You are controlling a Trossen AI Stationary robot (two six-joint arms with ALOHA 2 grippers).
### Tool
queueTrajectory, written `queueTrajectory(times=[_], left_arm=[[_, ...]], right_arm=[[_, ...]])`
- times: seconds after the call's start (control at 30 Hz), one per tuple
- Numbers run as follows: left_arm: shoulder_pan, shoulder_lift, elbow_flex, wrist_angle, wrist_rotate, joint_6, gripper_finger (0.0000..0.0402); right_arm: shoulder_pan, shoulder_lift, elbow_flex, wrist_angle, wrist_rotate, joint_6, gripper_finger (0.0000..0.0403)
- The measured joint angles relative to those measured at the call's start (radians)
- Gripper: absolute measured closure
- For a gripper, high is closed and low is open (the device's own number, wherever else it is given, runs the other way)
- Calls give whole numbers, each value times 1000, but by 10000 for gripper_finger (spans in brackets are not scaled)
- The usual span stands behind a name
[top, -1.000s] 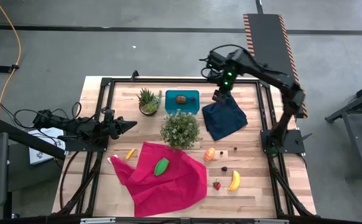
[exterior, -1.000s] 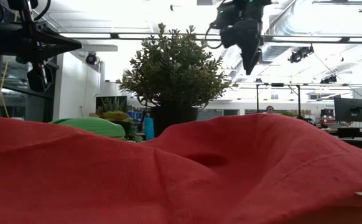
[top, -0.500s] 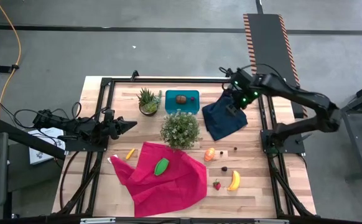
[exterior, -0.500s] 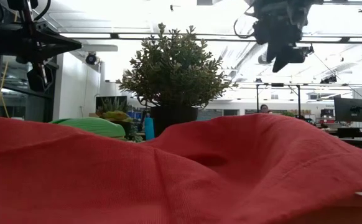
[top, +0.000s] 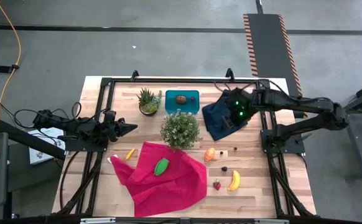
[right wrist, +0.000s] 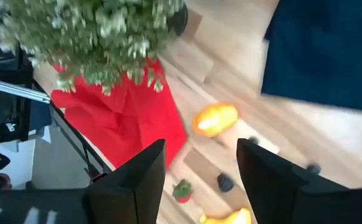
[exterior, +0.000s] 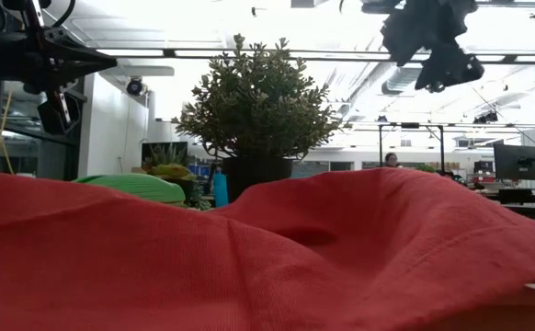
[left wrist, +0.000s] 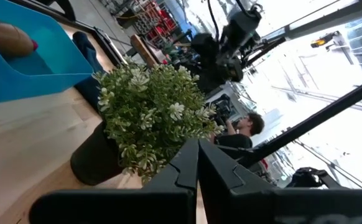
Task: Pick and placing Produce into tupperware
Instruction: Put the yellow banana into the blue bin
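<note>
The teal tupperware (top: 182,101) stands near the table's far edge with the brown oval (top: 181,99) inside it. The banana (top: 234,180), strawberry (top: 217,185), orange piece (top: 211,154) and dark bits (top: 224,168) lie on the wood near the right near corner. The green piece (top: 162,166) lies on the red cloth (top: 162,177). A small orange piece (top: 130,153) lies left of that cloth. My right gripper (top: 228,122) hovers open over the navy cloth (top: 224,118), holding nothing. My left gripper (top: 133,127) is shut and waits at the left, above the table.
A bushy potted plant (top: 180,129) stands between tub and red cloth, and a spiky plant (top: 148,101) stands left of the tub. In the right wrist view the orange piece (right wrist: 214,119), strawberry (right wrist: 182,191) and a dark bit (right wrist: 224,182) lie ahead on bare wood.
My right gripper has moved from beside the tub at the far edge toward the near edge, out over the navy cloth, with its elbow swinging out to the right past the table's edge. Its fingers carry nothing. Nothing on the table has shifted.
</note>
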State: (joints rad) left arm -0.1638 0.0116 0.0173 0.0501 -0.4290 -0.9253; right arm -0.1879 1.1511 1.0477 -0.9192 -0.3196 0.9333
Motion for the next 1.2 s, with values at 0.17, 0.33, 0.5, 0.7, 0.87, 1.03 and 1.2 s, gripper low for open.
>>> queueTrajectory(times=[0.17,0.33,0.5,0.7,0.87,1.03,1.2], left_arm=[[0,0,0,-1,2,0,401],[0,0,0,-1,34,-1,401],[0,0,0,-1,76,-25,401],[0,0,0,-4,82,-26,401],[0,0,0,-7,82,-25,401],[0,0,0,-7,82,-35,401],[0,0,0,-7,93,-48,401]], right_arm=[[145,0,0,-4,66,173,215],[295,0,0,-51,159,383,215],[474,1,0,-170,255,638,215],[667,43,0,-217,295,947,215],[754,109,0,-191,293,1095,215],[803,163,0,-143,292,1208,215],[838,221,0,-96,291,1276,215]])
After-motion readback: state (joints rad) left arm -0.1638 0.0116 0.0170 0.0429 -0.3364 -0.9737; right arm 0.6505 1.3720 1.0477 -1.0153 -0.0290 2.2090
